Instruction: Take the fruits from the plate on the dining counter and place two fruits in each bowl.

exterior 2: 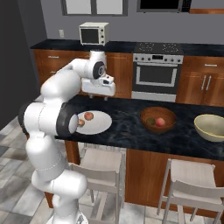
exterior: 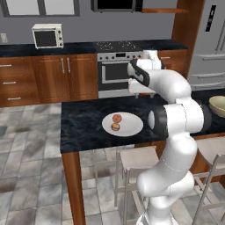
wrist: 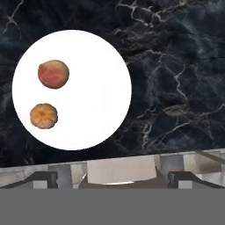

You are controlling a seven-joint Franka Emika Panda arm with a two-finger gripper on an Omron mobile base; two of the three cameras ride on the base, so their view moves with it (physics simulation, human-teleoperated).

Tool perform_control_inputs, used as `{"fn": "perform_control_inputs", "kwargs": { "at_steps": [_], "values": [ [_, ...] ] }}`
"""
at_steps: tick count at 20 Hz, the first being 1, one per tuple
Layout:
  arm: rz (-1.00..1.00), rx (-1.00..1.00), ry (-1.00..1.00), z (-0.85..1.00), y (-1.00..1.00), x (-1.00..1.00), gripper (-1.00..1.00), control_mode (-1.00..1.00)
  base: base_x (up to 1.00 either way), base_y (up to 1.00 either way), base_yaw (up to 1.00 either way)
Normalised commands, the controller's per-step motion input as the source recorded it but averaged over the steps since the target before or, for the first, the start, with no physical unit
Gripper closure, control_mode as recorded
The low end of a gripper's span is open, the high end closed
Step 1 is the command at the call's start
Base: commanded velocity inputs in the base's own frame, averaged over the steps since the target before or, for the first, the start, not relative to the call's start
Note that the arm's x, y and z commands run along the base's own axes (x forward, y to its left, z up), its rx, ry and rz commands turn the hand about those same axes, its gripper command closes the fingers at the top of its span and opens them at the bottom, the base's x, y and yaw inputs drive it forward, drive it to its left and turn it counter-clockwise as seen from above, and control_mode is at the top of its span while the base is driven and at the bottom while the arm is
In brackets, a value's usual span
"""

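The pincer (exterior 2: 105, 97) hangs above the dark stone bench (exterior 2: 131, 127), its fingers spread wide and holding nothing. On the white plate (wrist: 96, 96) lie a reddish-pink fruit (wrist: 53, 74) and an orange-tan fruit (wrist: 43, 116). The wooden bowl (exterior 2: 169, 124) to the right holds two fruits; the cream bowl (exterior 2: 210, 127) sits farther right.

Two fruits (wrist: 48, 94) on plate (wrist: 96, 88); wooden bowl (exterior 2: 158, 119) right of it, holding two.

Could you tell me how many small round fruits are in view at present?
4: a reddish-pink fruit and an orange-tan fruit on the white plate; another reddish-pink fruit and a dark fruit in the reddish-brown wooden bowl.
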Motion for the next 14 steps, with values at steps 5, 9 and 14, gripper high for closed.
{"fn": "perform_control_inputs", "kwargs": {
  "at_steps": [5,9,14],
  "values": [
    [0.0,-0.01,0.12,-0.13,0.95,0.08,-1.0,-1.0,0.0,0.0,0.0],
    [0.0,-0.06,0.09,-0.44,0.82,0.33,-1.0,-1.0,0.0,0.0,0.0],
    [0.01,-0.09,0.0,-0.52,0.43,0.37,-1.0,-1.0,0.0,0.0,0.0]
  ]
}}
